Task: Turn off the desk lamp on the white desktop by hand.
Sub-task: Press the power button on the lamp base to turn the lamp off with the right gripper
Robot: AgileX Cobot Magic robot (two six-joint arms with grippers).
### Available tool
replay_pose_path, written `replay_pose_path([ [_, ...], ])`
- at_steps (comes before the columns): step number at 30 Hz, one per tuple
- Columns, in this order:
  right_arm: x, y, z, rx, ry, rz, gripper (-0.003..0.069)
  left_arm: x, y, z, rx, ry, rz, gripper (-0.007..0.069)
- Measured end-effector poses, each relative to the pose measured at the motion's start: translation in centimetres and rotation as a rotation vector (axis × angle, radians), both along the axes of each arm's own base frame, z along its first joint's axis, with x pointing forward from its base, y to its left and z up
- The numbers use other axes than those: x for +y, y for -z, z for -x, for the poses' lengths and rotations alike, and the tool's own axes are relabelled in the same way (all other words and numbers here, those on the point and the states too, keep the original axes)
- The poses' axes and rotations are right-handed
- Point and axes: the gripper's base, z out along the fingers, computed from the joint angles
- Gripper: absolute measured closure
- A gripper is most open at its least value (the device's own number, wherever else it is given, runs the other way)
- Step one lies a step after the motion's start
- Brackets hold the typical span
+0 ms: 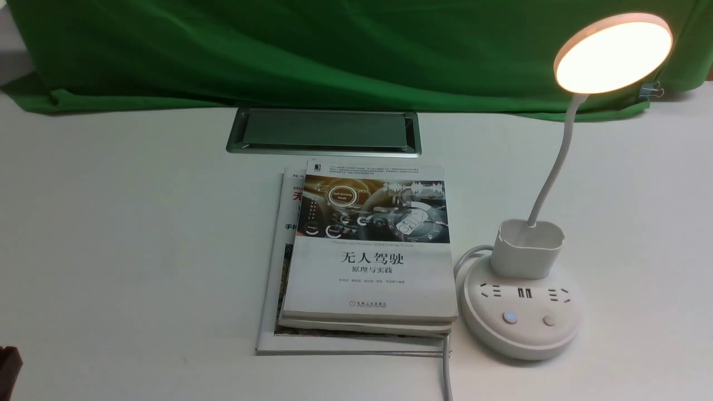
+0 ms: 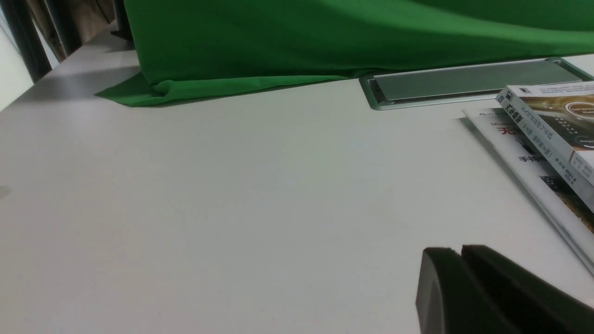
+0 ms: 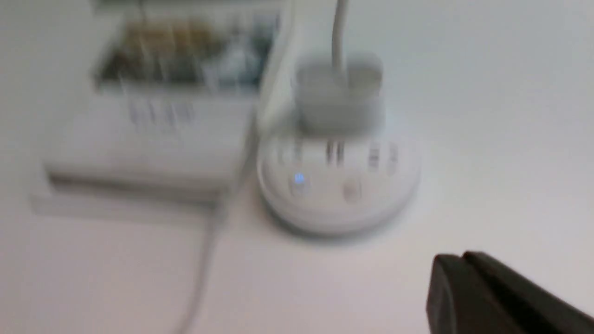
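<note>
Apparently the right gripper (image 3: 461,260) is closed, holding nothing, near the lit desk lamp (image 1: 528,250), which stands at the right on the white desktop (image 1: 111,234), just beside stacked books (image 1: 370,267). The left gripper (image 2: 460,253) is closed and empty too.

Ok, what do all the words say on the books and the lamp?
"无人驾驶": big title on the top book cover.
"原理与实践": smaller line just under that title.
English subtitle, circle label, author names and publisher line on the same cover: too small to read.
Red and black characters on the lower book: mostly covered, not readable.
Desk lamp: no words that I can see.
</note>
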Motion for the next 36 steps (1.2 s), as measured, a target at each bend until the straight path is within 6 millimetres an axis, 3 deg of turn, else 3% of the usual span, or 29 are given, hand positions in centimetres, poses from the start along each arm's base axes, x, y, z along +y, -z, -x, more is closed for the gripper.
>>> replay_pose_path([
  [7, 1.8, 2.4, -7.2, 0.324, -0.085, 0.114, 0.0611, 0.0, 0.0, 0.0, 0.0, 0.0, 0.0, 0.0605],
  [9, 2.3, 2.8, -8.1, 0.353, -0.1, 0.125, 0.0617, 0.0, 0.0, 0.0, 0.0, 0.0, 0.0, 0.0605],
  [10, 3.2, 3.7, -9.3, 0.389, -0.13, 0.141, 0.0624, 0.0, 0.0, 0.0, 0.0, 0.0, 0.0, 0.0605],
  [14, 5.7, 5.0, -11.3, 0.398, -0.195, 0.156, 0.0626, 0.0, 0.0, 0.0, 0.0, 0.0, 0.0, 0.0605],
  [22, 7.1, 8.5, -14.0, 0.468, -0.182, 0.165, 0.0624, 0.0, 0.0, 0.0, 0.0, 0.0, 0.0, 0.0605],
  [36, 7.8, 10.5, -16.1, 0.51, -0.173, 0.177, 0.0624, 0.0, 0.0, 0.0, 0.0, 0.0, 0.0, 0.0605],
])
